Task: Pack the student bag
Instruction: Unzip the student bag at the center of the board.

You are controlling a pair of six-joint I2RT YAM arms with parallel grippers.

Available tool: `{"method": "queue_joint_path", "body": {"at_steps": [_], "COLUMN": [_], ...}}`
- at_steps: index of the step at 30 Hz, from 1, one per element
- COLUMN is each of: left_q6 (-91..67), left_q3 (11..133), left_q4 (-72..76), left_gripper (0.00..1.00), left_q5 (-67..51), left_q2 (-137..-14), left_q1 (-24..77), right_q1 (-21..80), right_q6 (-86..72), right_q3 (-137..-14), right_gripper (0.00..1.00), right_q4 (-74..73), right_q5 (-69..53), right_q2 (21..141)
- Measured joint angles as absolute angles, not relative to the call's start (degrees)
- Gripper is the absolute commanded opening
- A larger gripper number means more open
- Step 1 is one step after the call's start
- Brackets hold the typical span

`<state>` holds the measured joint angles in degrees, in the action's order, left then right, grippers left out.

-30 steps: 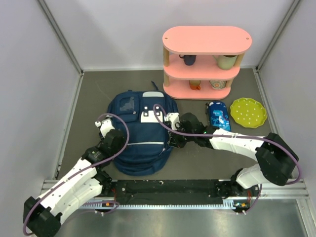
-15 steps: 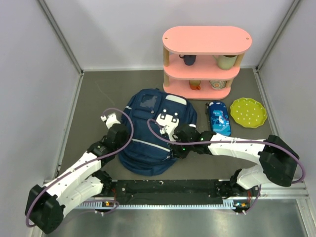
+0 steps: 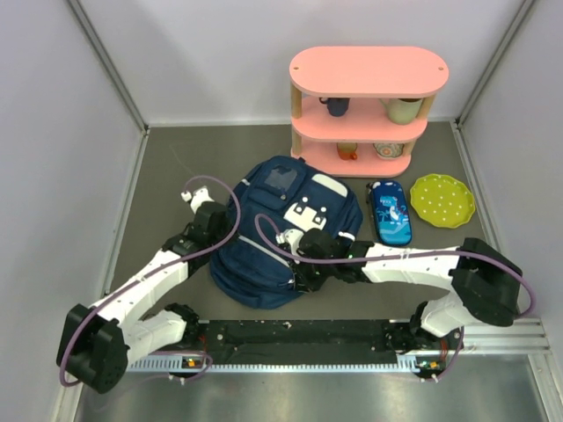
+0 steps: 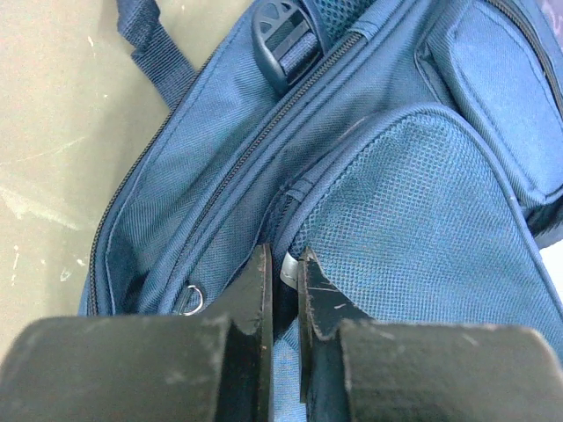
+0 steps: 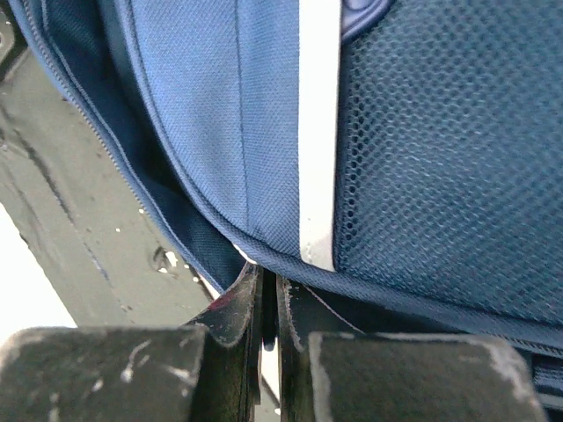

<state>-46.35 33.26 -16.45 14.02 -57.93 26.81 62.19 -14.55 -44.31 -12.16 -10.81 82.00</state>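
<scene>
Your student bag [image 3: 251, 264] lies flat on the table [image 3: 176, 167], near the shelf [image 3: 369, 70]. Your left arm [image 3: 149, 281] stretches forward to its left side, and your right arm [image 3: 413, 259] folds across to its near edge. The right gripper [image 5: 268, 283] pinches the hem. The left gripper [image 4: 281, 264] is nipped on what looks like a zip pull [image 4: 288, 266].

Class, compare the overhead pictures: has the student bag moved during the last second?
Yes. The student bag has swung clockwise and shifted right, its top now nearer the pink shelf.
</scene>
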Motion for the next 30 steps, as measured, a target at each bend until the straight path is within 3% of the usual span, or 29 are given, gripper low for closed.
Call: {"method": "queue_joint_path", "body": {"at_steps": [10, 11, 13, 14, 16, 19, 20, 21, 30], "left_q6": [-44.9, -44.4, -42.8, -42.1, -41.8, -41.1, -41.0, -41.0, -48.0], "left_q3": [38.5, 39.3, 41.0, 41.6, 41.9, 41.8, 41.3, 40.5, 28.7], "left_q4": [-14.5, -14.6, -14.7, -14.7, -13.2, -11.7, -11.3, -11.0, -22.4], "left_gripper": [0.00, 0.16, 0.34, 0.56, 0.69, 0.76, 0.93, 0.97, 0.97], "left_q5": [13.1, 12.6, 11.2, 10.6, 10.0, 9.2, 9.3, 9.2, 9.2], "left_q2": [-65.7, -66.6, -68.4, -69.1, -68.9, -65.3, -62.8, -60.0, -35.9], "left_q1": [24.7, 24.1, 22.7, 22.0, 21.0, 20.8, 20.8, 20.9, 22.3], "right_q1": [65.0, 65.1, 65.3, 65.5, 65.9, 66.6, 66.8, 67.1, 65.8], "right_q6": [-25.7, -27.2, -30.1, -31.3, -33.9, -37.7, -38.5, -39.5, -41.7], "right_q3": [-44.5, -45.2, -46.3, -46.5, -46.6, -46.5, -46.4, -46.0, -45.5], "right_gripper": [0.00, 0.00, 0.00, 0.00, 0.00, 0.00, 0.00, 0.00, 0.00], "right_q4": [-3.8, -3.4, -2.2, -1.6, 0.0, 3.8, 4.5, 5.5, 8.8], "right_q5": [-10.9, -10.6, -9.4, -8.8, -8.1, -7.4, -7.1, -6.7, -4.5], "right_q2": [84.6, 85.7, 87.7, 88.2, 88.5, 88.5, 88.5, 88.2, 85.6]}}
